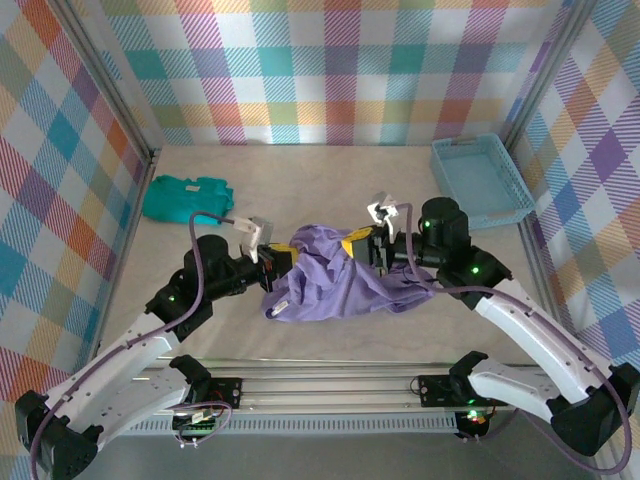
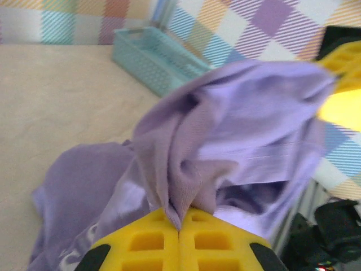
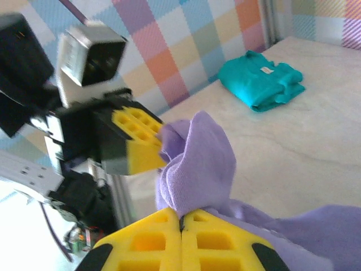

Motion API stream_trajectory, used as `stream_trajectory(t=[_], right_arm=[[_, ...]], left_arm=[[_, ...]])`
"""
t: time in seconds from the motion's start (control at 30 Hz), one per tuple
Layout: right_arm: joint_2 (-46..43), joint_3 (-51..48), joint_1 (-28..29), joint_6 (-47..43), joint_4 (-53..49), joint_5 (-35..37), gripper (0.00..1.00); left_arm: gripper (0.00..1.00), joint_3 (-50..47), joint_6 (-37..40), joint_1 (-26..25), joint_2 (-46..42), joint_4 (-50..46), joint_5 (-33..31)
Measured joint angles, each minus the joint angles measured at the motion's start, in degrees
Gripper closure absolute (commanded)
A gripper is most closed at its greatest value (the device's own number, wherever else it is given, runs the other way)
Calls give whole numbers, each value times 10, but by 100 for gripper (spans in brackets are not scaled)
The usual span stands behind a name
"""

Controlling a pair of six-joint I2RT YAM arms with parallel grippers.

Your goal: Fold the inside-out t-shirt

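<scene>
The inside-out t-shirt (image 1: 335,280) is a crumpled lavender bundle at the table's near middle, lifted between the two arms. My left gripper (image 1: 274,256) holds its left side, jaws shut on a pinched ridge of the t-shirt (image 2: 186,186). On the right, my right gripper (image 1: 357,246) is shut on another bunch of the t-shirt (image 3: 200,164). In the right wrist view the left gripper's yellow fingers (image 3: 138,141) touch the same fold from the left. The right gripper's yellow finger (image 2: 338,84) shows at the right edge of the left wrist view.
A folded teal-green garment (image 1: 185,196) lies at the back left. A light blue basket (image 1: 480,180) stands at the back right, close behind the right arm. Plaid walls close off the back and both sides.
</scene>
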Motion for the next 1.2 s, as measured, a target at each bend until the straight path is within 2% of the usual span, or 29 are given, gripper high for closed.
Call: stream_trajectory(t=[0.17, 0.3, 0.53, 0.73, 0.87, 0.97, 1.2], right_arm=[[36, -16, -3, 53, 53, -52, 100], [55, -21, -3, 82, 73, -63, 100], [70, -21, -5, 104, 81, -71, 100], [72, -21, -10, 109, 81, -75, 100], [72, -21, -13, 109, 81, -78, 100], [72, -21, -14, 108, 78, -79, 100], [69, -21, -17, 103, 66, -76, 100]], left_arm=[[66, 30, 8, 0, 29, -61, -28], [54, 42, 13, -9, 29, -110, -63], [42, 86, 40, -55, 32, -190, -138], [40, 129, 69, -83, 84, -214, -175], [46, 135, 78, -86, 122, -213, -182], [56, 140, 79, -86, 142, -206, -179], [96, 163, 74, -87, 171, -179, -161]])
